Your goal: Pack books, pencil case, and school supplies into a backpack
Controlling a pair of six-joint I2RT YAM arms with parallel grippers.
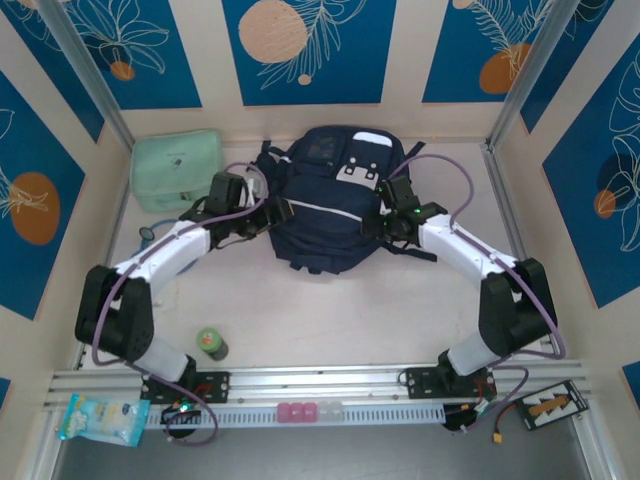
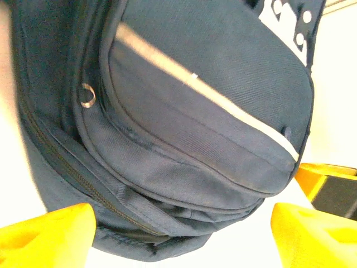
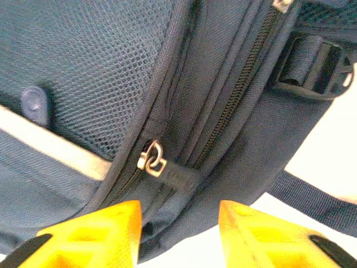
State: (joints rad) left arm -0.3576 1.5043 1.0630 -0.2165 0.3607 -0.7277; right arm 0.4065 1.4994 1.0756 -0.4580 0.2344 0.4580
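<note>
Evidently, the backpack (image 1: 325, 200) lies shut on the desk (image 1: 330, 310) — left tool (image 2: 184, 223) spread wide at its left flank, right tool (image 3: 178, 223) parted just before its zipper pull (image 3: 152, 159), seemingly poised to unzip it.

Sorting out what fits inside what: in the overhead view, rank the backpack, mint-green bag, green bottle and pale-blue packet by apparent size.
1. backpack, clearly largest
2. mint-green bag
3. pale-blue packet, though it lies nearer the camera, which may flatter it
4. green bottle, smallest, seen mostly from above
</note>
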